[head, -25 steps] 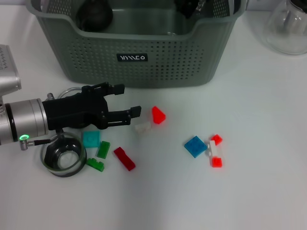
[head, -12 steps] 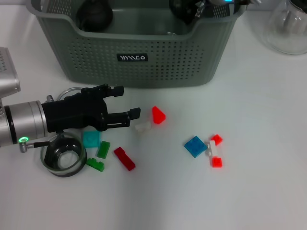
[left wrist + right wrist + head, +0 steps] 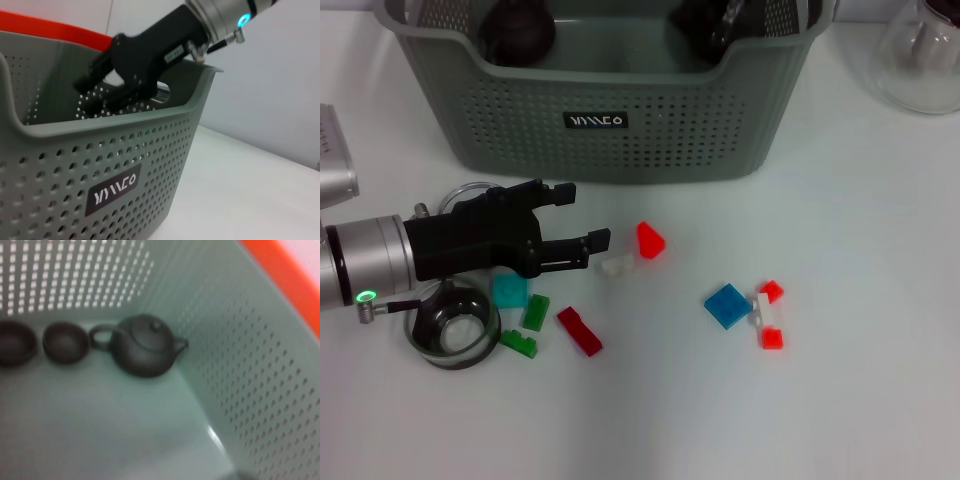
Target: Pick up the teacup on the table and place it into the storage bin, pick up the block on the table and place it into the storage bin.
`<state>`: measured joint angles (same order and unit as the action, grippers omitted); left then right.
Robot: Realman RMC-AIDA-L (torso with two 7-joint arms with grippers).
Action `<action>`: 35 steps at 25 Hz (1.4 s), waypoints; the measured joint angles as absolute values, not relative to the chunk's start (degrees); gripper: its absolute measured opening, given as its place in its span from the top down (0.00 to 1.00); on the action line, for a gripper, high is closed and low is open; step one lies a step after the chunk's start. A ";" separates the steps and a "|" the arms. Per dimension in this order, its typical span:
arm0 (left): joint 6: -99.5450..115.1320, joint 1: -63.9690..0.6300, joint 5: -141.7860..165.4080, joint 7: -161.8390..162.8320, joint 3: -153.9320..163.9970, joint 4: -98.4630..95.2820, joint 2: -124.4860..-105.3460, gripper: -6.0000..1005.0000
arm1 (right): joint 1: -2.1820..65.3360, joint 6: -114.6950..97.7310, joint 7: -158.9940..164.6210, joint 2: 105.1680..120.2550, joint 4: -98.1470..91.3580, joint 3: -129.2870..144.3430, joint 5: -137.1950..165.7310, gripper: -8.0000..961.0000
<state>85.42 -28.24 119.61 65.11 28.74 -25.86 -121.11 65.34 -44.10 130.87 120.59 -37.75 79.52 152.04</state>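
Observation:
The grey-green storage bin (image 3: 650, 120) stands at the back of the white table. My left gripper (image 3: 588, 214) is open just in front of the bin, low over the table, with nothing between its fingers. A small white block (image 3: 616, 265) and a red wedge block (image 3: 650, 240) lie right by its lower fingertip. My right gripper (image 3: 82, 95) reaches down inside the bin from its far right rim. Two small dark teacups (image 3: 65, 342) sit on the bin floor (image 3: 100, 430) beside a dark teapot (image 3: 145, 347).
A clear glass cup (image 3: 450, 325) sits under my left arm. Around it lie a teal block (image 3: 509, 290), two green blocks (image 3: 535, 312) and a red one (image 3: 579, 330). A blue block (image 3: 727, 305) and a red-white piece (image 3: 767, 312) lie further right. A glass vessel (image 3: 920, 55) stands back right.
My left gripper has drifted a little to the left, still open. The right arm's blue light, seen over the bin half a second ago, is out of the head view.

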 joint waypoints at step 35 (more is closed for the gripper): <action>101.28 -22.99 120.95 74.99 18.47 -43.69 -118.34 0.14 | 22.31 -96.75 107.64 119.97 -82.39 64.40 94.69 0.02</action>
